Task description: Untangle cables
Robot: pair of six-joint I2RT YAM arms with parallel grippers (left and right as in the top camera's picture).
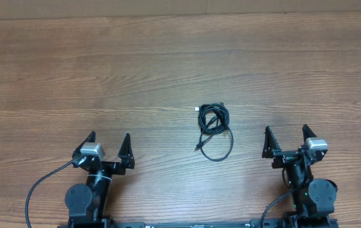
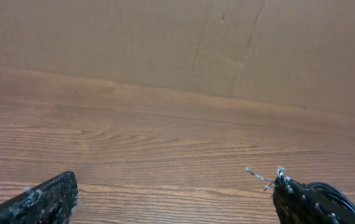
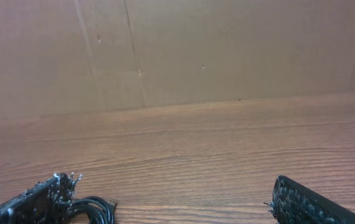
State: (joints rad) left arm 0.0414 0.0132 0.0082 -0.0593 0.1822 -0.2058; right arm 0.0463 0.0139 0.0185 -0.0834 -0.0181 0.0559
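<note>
overhead, cables: the cables (image 1: 214,130) are seen as one small black bundle on the wooden table (image 1: 168,57), a tight coil overlapped with a looser loop, and a silver plug end is shown at the bundle's far-left corner.
overhead, tools: the left gripper (image 1: 109,136) is parked well apart to the left of the cables, the right gripper (image 1: 286,128) nearer on their right; both are spread wide and nothing is held.
overhead, progress: the task is judged not yet begun; the cords are untouched, and every separation is left to be done.
overhead, room: bare wood is seen all around the cables, and the far table edge lies well beyond them, so room for pulling cords apart is judged ample.
left wrist, cables: only a black curve of the cables is seen, at the lower right behind one of the fingers (image 2: 308,202).
left wrist, tool: the fingers are set far apart, with bare wood between them.
right wrist, cables: the cables are seen at the lower left, just beside one of the fingers (image 3: 40,202).
right wrist, edge: a cardboard wall (image 3: 227,50) is seen beyond the cables, closing the table's far side.
</note>
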